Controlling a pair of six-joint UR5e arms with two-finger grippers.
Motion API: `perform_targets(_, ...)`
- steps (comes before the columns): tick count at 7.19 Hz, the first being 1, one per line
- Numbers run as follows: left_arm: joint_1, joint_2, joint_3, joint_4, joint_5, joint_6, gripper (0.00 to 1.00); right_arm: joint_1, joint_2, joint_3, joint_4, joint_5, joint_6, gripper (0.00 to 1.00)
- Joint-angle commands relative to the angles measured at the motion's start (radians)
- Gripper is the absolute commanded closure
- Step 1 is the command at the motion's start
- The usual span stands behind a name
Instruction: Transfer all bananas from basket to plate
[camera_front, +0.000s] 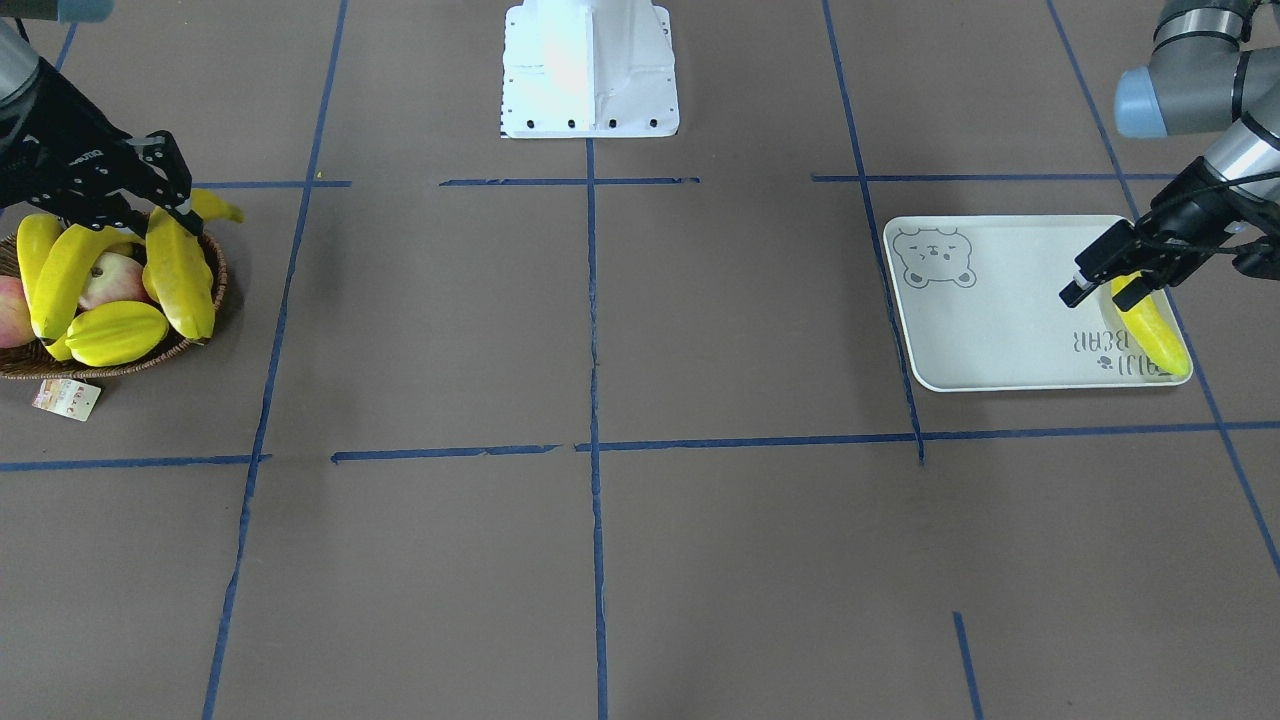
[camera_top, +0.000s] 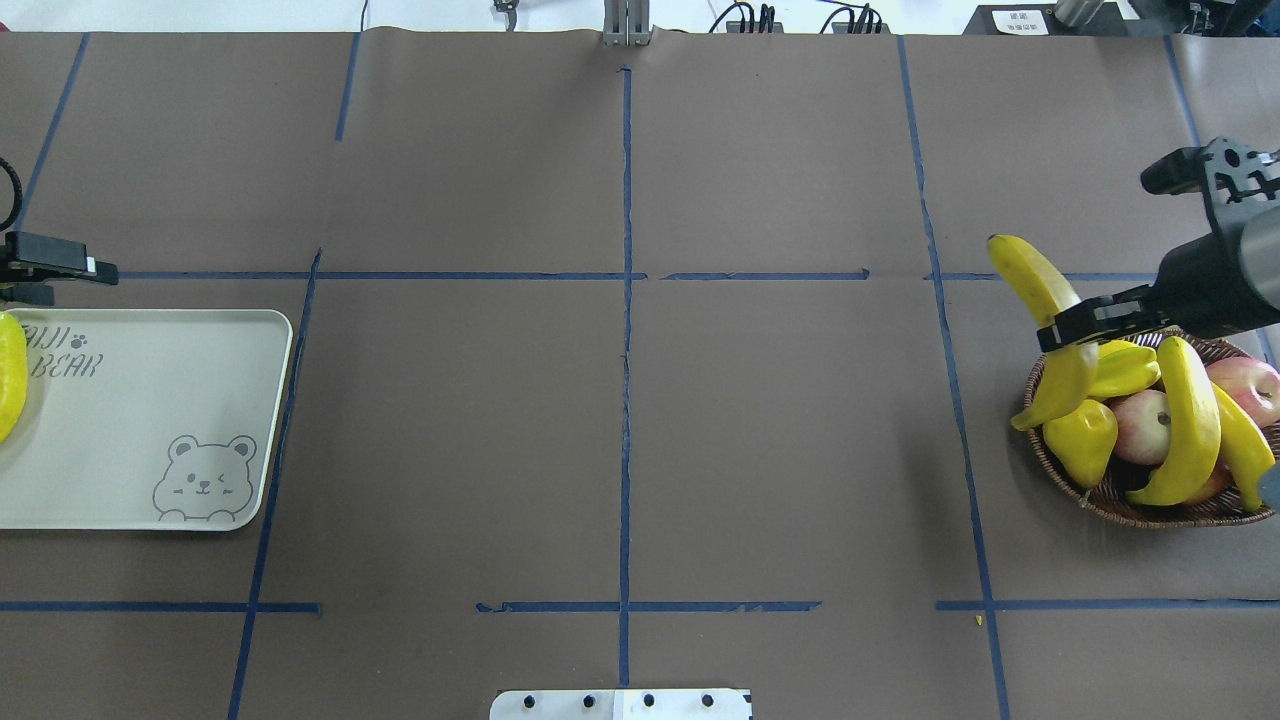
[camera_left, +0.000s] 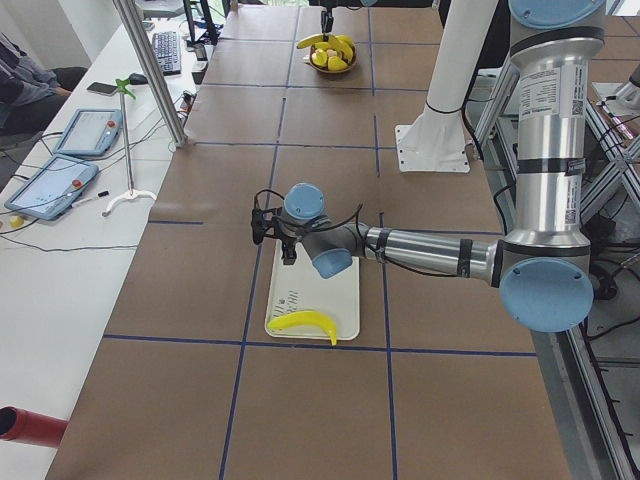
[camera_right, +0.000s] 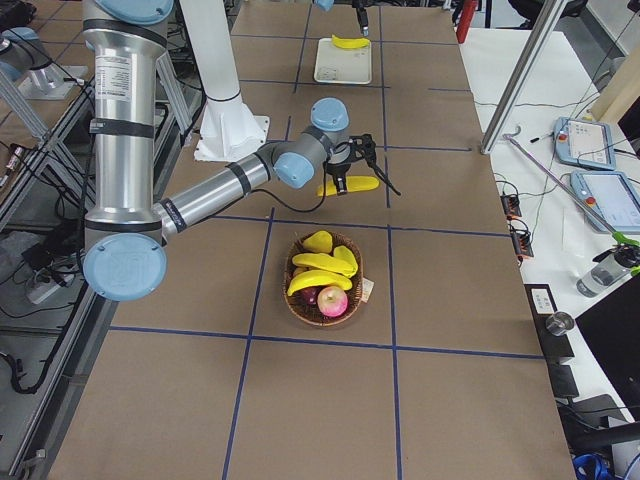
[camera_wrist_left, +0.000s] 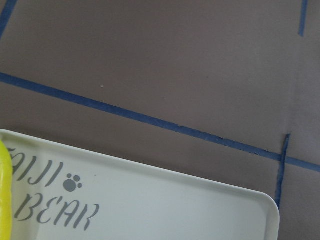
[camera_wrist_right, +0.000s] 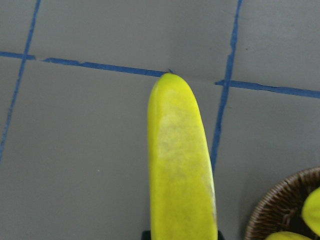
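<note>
one banana (camera_top: 1030, 275) clamped in right pincer (camera_top: 1068, 332), basket (camera_top: 1120, 505) just beneath, left pincer (camera_front: 1100, 285) spread, empty, second banana (camera_front: 1160, 335) laid on plate (camera_front: 990, 330) beneath

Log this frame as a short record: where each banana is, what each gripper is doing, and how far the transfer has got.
delivered banana: lies on the plate, at its end toward the robot's left
held banana: clamped in the right gripper, lifted beside the basket
remaining bananas: two, in the basket among other fruit
left gripper: looks open, empty, above the plate
progress: one of four delivered, the second in transit
</note>
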Motion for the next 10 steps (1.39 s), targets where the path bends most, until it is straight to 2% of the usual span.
perform_targets(1, 0.044, -0.104, -0.011, -0.019, -0.001, -0.129, 0.0, -0.099, 0.172, -0.009, 0.002, -0.023, 0.241, 0.97)
perform_targets(4, 0.1, -0.211, -0.091, -0.017, 0.0, -0.37, 0.0, -0.299, 0.338, -0.014, 0.004, -0.256, 0.474, 0.97)
perform_targets(6, 0.21, -0.349, -0.091, -0.008, 0.014, -0.599, 0.0, -0.393, 0.418, -0.014, 0.004, -0.362, 0.559, 0.98)
perform_targets(9, 0.258, -0.437, -0.09, -0.003, 0.02, -0.687, 0.0, -0.547, 0.508, -0.035, 0.004, -0.555, 0.601, 0.98)
perform_targets(10, 0.3, -0.463, -0.09, -0.002, 0.074, -0.708, 0.0, -0.57, 0.543, -0.065, 0.002, -0.592, 0.602, 0.98)
